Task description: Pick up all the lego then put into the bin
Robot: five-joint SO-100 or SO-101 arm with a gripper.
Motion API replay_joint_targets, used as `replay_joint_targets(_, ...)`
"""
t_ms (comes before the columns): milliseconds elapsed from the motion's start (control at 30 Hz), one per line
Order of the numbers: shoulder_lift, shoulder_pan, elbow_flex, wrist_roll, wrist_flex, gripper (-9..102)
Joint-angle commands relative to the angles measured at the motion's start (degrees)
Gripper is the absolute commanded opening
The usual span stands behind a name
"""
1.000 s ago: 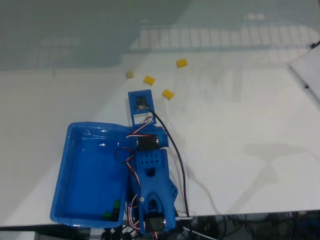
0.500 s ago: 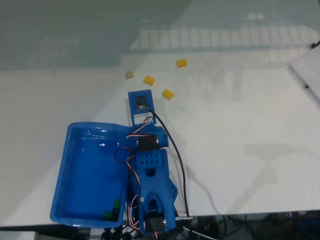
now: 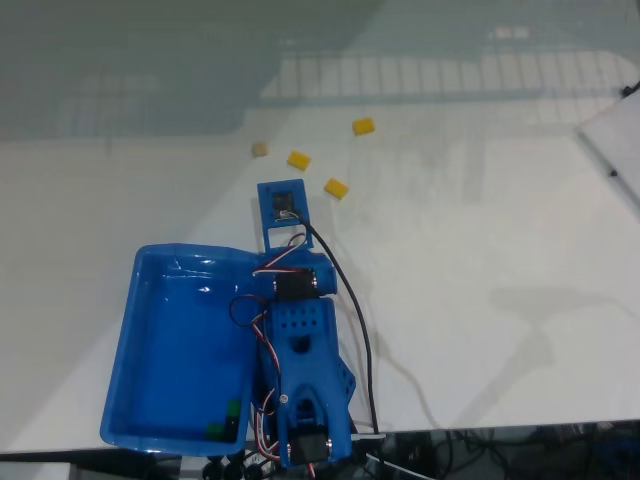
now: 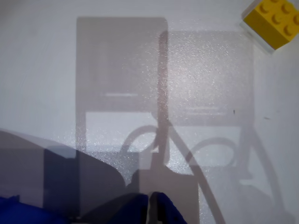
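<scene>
Hobby robotics bench or lab setup, plain glossy white tabletop (image 3: 480,330), 3D-printed blue arm (image 3: 300,370) with exposed servo wires, cable clutter (image 3: 480,445) along the near edge

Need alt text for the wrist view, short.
A bright yellow studded lego brick sits in the top right corner on a pale white table, crossed by shadows of the arm. The blue gripper tips show at the bottom edge, nearly together, holding nothing.

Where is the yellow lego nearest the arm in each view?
Fixed view: the yellow lego sits upper centre, just ahead and right of the arm's blue camera mount.
Wrist view: likely the same yellow lego, in the top right corner, cropped by the edge.
Shared landmark: the white table it lies on.
</scene>
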Motion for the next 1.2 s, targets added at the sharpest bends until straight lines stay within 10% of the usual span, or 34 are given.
replay_joint_targets(0, 1.1, 0.5, 1.9, 3.1, -2.0, 10)
replay_joint_targets(233, -15.4, 7.7, -11.2, 14.1, -15.3, 29)
replay_joint_targets(1167, -84.6, 18.3, -61.9, 23.7, -18.1, 28)
